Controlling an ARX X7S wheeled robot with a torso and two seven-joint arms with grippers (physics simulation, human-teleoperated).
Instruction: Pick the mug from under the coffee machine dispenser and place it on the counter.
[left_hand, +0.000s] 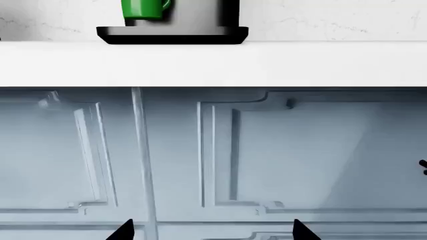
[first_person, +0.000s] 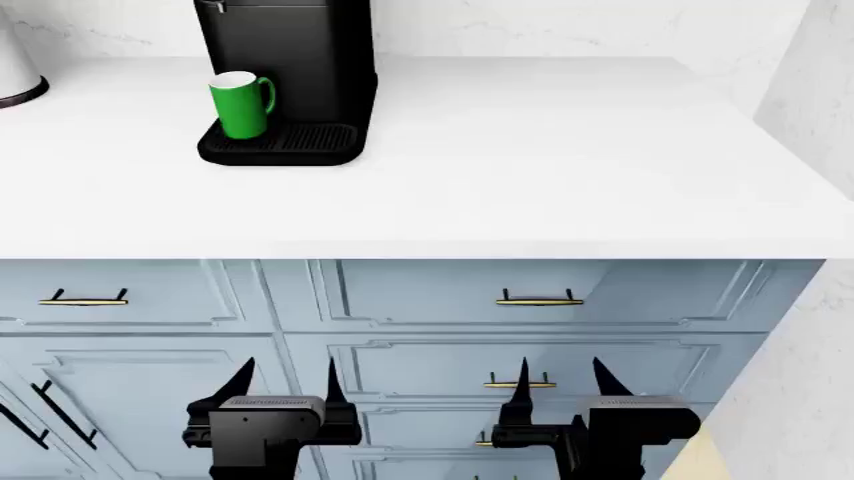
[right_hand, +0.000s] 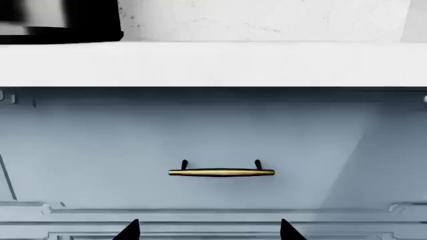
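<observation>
The green mug (first_person: 242, 104) stands on the ridged drip tray of the black coffee machine dispenser (first_person: 291, 60), at the back left of the white counter (first_person: 534, 160). The left wrist view catches the mug (left_hand: 144, 9) and the tray's front edge (left_hand: 172, 34) above the counter's thick front edge (left_hand: 213, 64). My left gripper (first_person: 284, 388) and right gripper (first_person: 558, 385) hang low in front of the blue cabinets, well below the counter. Both are open, with nothing between their fingertips. In the wrist views only the dark fingertips (left_hand: 123, 231) (right_hand: 130, 231) show.
Light blue drawers with brass handles (first_person: 539, 298) (right_hand: 221, 172) face both grippers. A white rounded object on a dark base (first_person: 16, 65) sits at the counter's far left. A white wall (first_person: 814, 90) closes the right side.
</observation>
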